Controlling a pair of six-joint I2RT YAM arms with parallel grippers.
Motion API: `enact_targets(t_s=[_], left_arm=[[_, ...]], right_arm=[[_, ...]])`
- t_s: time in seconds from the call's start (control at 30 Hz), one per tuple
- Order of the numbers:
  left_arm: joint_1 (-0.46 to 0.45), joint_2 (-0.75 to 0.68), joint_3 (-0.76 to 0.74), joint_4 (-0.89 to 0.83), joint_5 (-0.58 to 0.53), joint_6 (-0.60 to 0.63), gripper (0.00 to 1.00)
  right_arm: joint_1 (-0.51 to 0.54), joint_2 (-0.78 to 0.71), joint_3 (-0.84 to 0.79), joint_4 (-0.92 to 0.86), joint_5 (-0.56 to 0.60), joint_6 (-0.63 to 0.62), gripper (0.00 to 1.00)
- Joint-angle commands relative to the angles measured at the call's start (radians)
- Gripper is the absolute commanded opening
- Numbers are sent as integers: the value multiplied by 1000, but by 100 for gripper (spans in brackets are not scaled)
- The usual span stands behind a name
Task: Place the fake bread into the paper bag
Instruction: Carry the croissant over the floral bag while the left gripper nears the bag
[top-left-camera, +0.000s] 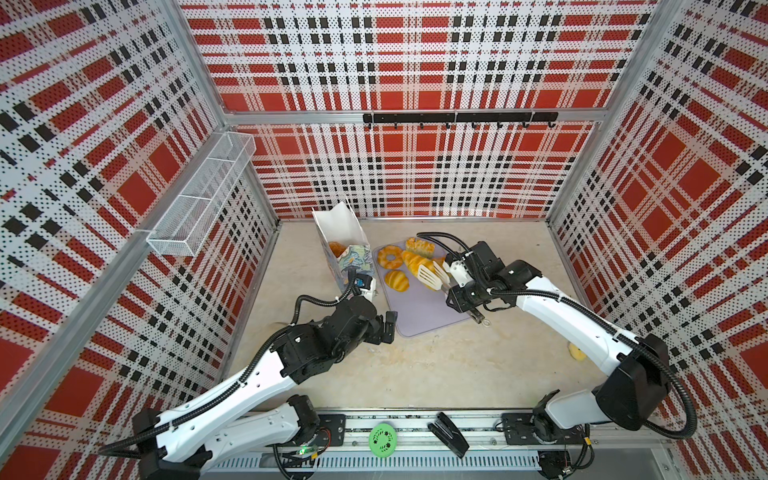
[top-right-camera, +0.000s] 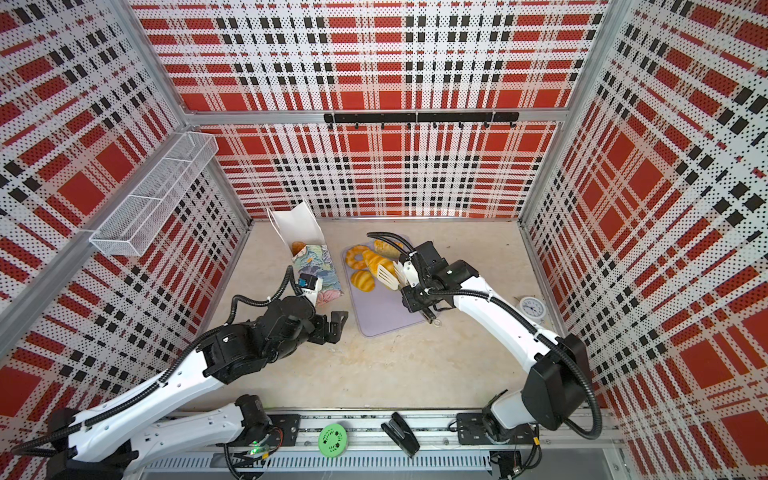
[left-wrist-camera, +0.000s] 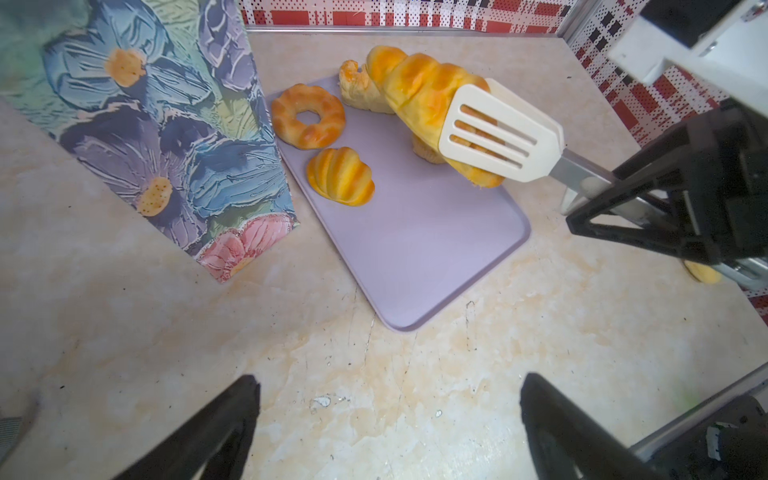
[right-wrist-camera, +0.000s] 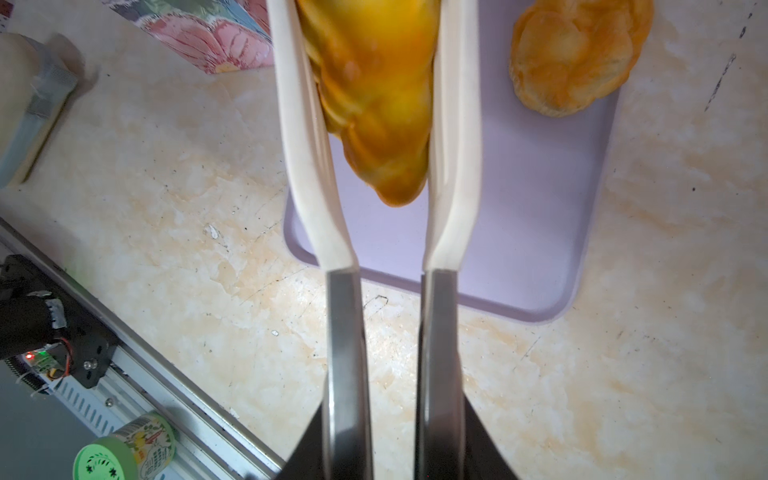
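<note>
Our left gripper (left-wrist-camera: 388, 378) hangs wide open and empty over the table (top-left-camera: 415, 374), in front of the paper bag (top-left-camera: 355, 257). The bag stands near the table's far left corner with one bread (top-left-camera: 336, 248) inside. Just right of it, above the lilac tray (top-left-camera: 419, 311), our right gripper (top-left-camera: 460, 296) clamps tongs (left-wrist-camera: 498, 137) that pinch a twisted loaf (left-wrist-camera: 419, 95), held off the tray. We judge this the carry: next we must swing left and clear the bag's rim. A ring doughnut (left-wrist-camera: 308, 116) and small croissant (left-wrist-camera: 340, 176) wait. The tabletop is scuffed beige marble; the walls (top-left-camera: 415, 62) are perforated plaid.
</note>
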Motion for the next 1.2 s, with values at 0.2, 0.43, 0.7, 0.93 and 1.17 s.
enact_targets(t_s=[0.2,0.43,0.7,0.93,1.17], left_arm=[[84,-13,113,-81,44,70,99],[147,-30,185,-129,62,105,99],[223,-38,258,-175,78,149,99],[310,-22,330,-216,141,199,99],[384,-18,356,-241,183,220,99]], right_arm=[[-1,-42,87,96,-77,28,33],[2,-45,138,117,-106,45,33],[31,-21,216,138,-118,54,33],[54,13,291,185,-155,81,33],[89,74,378,234,-188,96,34]])
